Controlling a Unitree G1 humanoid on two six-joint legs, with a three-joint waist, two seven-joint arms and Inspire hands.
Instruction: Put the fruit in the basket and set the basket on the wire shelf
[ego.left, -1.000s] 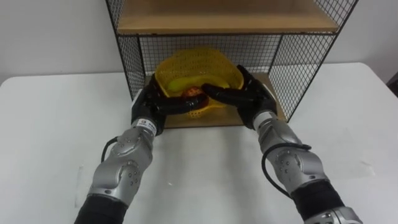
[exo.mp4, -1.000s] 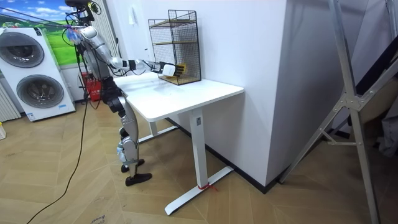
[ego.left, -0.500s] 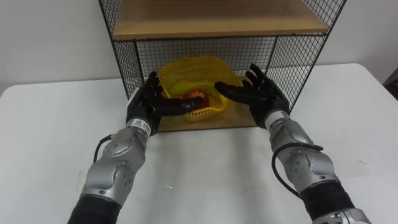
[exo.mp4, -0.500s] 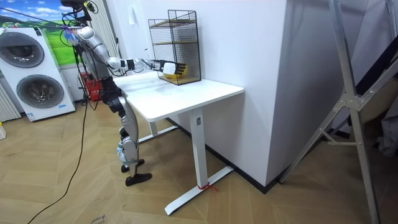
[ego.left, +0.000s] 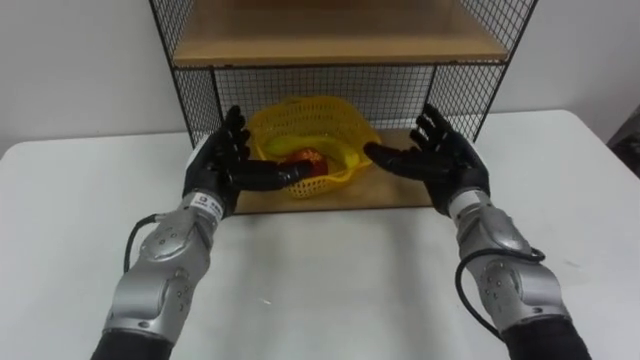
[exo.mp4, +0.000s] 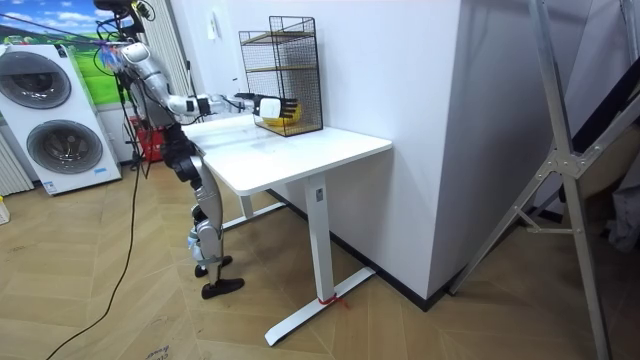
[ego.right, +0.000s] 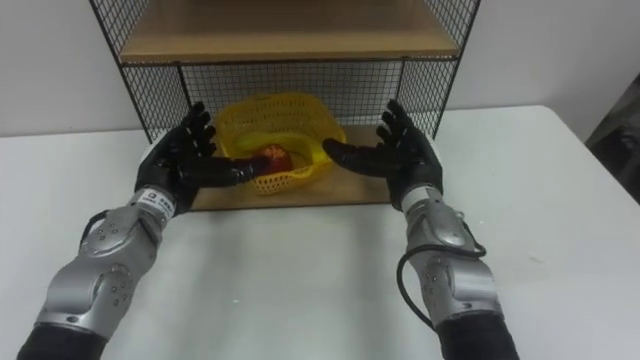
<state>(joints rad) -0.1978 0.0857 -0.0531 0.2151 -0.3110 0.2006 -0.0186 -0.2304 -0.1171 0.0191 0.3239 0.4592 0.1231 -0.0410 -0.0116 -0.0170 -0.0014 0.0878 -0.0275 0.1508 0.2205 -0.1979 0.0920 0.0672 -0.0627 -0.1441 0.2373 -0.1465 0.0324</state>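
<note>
- Table (ego.left: 330, 285): white, with its near edge cut off.
- Left hand (ego.left: 222, 165) and right hand (ego.left: 445, 162): both spread, palms inward, either side of the basket. I cannot tell whether the left thumb touches its rim.
- Basket (ego.left: 320, 115): yellow, on the front of the shelf's (ego.left: 330, 40) bottom board, long axis left to right.
- Fruit (ego.left: 308, 160): reddish, inside the basket, mostly visible above the front rim.

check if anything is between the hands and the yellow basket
Nothing visible does. The basket sits on the bottom board of the wire shelf, with the left hand and right hand open on either side of it.
</note>
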